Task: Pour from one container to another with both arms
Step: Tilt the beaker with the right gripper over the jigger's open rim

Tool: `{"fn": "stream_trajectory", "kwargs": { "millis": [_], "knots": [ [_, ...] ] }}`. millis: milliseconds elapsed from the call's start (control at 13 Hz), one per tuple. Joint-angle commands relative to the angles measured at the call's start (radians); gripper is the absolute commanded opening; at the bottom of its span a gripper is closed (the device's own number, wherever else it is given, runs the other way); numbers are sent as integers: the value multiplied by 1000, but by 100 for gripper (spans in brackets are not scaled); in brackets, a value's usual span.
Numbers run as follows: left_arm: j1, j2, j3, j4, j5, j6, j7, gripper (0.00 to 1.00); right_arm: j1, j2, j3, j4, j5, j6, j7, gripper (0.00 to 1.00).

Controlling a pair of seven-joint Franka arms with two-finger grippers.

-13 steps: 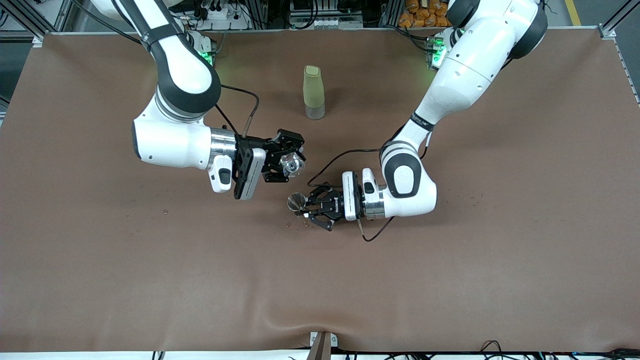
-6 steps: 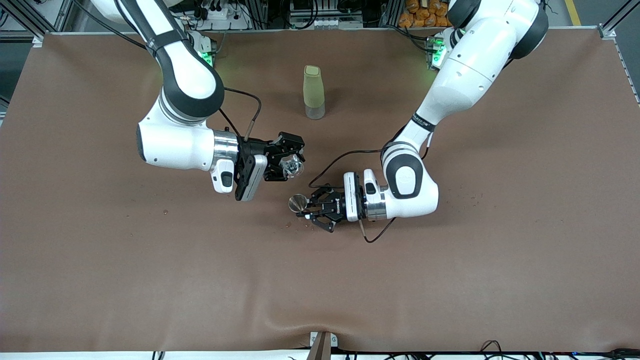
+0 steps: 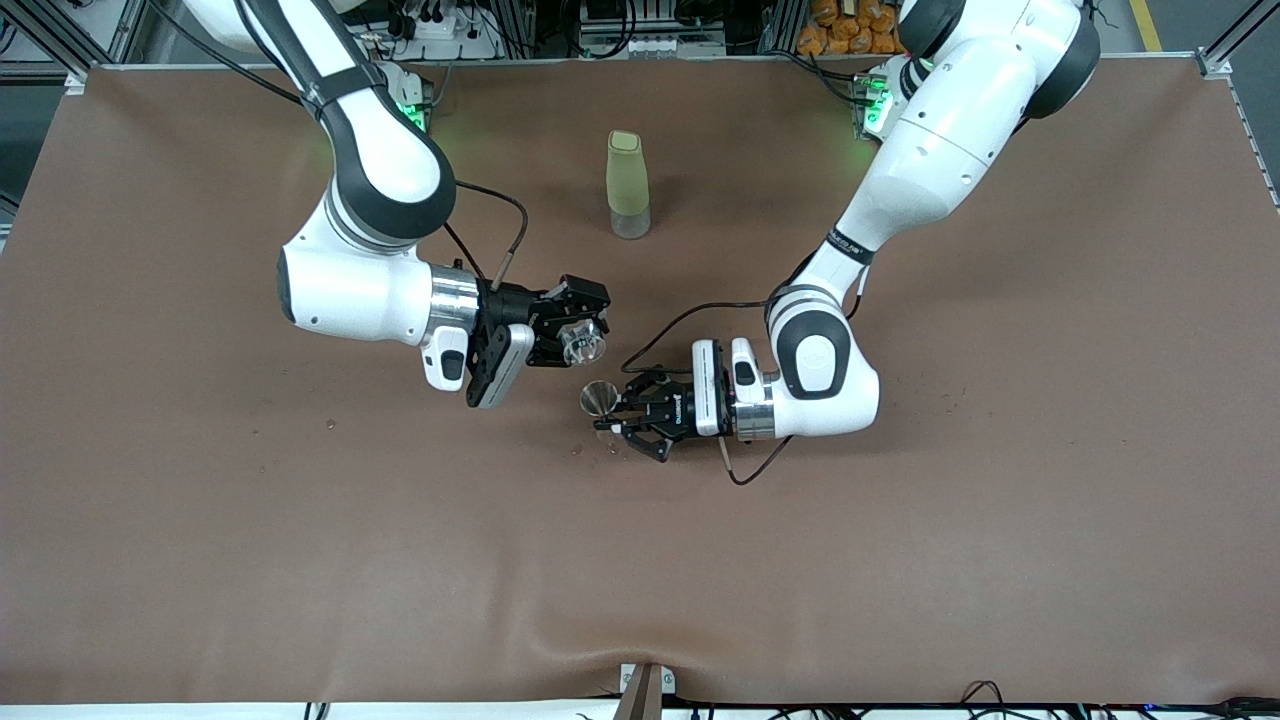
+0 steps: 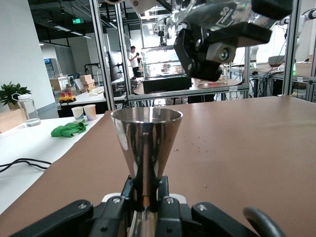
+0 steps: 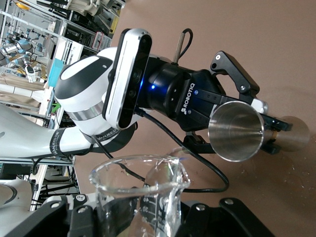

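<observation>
My right gripper is shut on the tiny clear glass cup, held above the table just beside the jigger. In the right wrist view the cup shows printed measuring marks and a pouring lip, with my right gripper clamped round its lower part. My left gripper is shut on the narrow waist of the steel jigger, which stands upright with its open cone up. In the left wrist view the jigger rises from my left gripper, and the right gripper hangs above it.
A tall pale-green bottle with a clear base stands on the brown table, farther from the front camera than both grippers. Black cables loop beside each wrist. Small water drops dot the table near the jigger.
The right gripper has carried the cup a little closer to the jigger and turned it. The left gripper with the jigger has stayed almost in place.
</observation>
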Motion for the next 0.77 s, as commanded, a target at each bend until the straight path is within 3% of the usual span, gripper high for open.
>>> {"fn": "stream_trajectory", "kwargs": {
  "millis": [0, 694],
  "knots": [
    [7, -9, -21, -33, -74, -14, 76, 0, 29, 5, -5, 2, -10, 26, 57, 0],
    [24, -31, -23, -103, -91, -97, 92, 0, 37, 5, -3, 2, -10, 24, 171, 0]
  ]
}}
